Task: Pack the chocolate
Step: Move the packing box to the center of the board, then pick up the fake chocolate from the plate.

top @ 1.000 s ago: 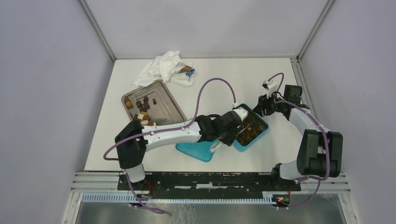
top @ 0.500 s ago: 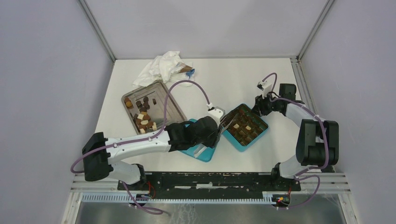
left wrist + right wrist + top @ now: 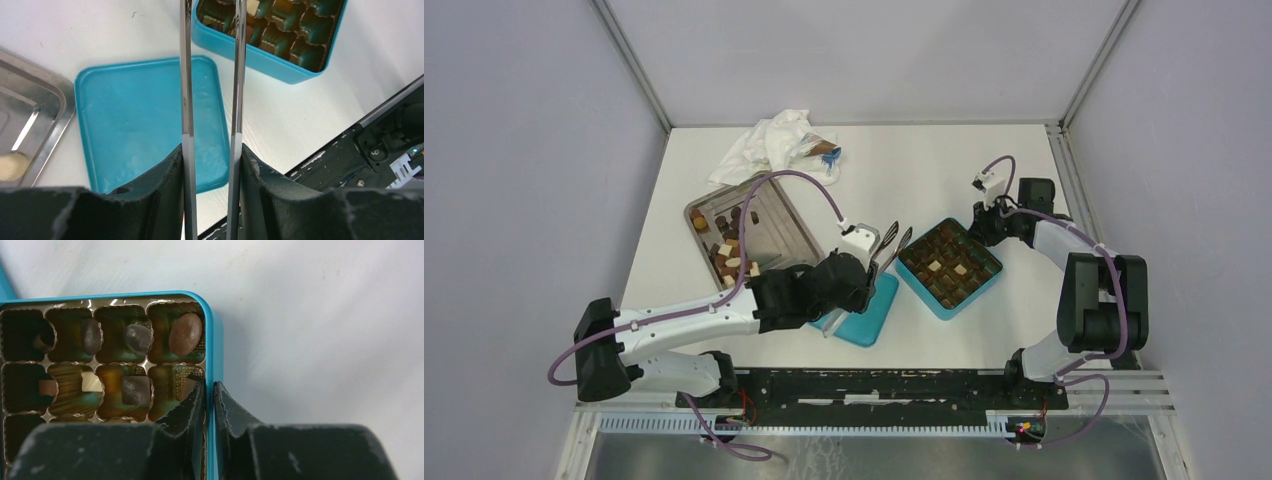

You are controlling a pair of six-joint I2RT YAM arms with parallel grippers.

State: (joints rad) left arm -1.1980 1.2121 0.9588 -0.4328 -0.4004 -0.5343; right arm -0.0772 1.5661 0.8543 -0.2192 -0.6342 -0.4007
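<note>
The teal box (image 3: 949, 267) sits right of centre with several chocolate pieces (image 3: 185, 334) in its gold cells. More chocolate (image 3: 729, 255) lies in the metal tray (image 3: 769, 205) at the left. My left gripper (image 3: 864, 270) is shut on metal tongs (image 3: 889, 243), whose tips are apart and empty over the gap between the teal lid (image 3: 862, 310) and the box. In the left wrist view the tong blades (image 3: 186, 100) run up from my gripper (image 3: 211, 150) over the lid (image 3: 135, 125). My right gripper (image 3: 210, 387) is shut on the box's far corner wall (image 3: 215, 340).
A crumpled white wrapper (image 3: 774, 145) lies at the back behind the tray. The lid lies flat between tray and box. The black base rail (image 3: 874, 385) runs along the near edge. Grey walls enclose the table.
My left arm has drawn back to the left, taking the tongs out of the box to above the lid. The box has shifted slightly. My right gripper has closed on the box's wall.
</note>
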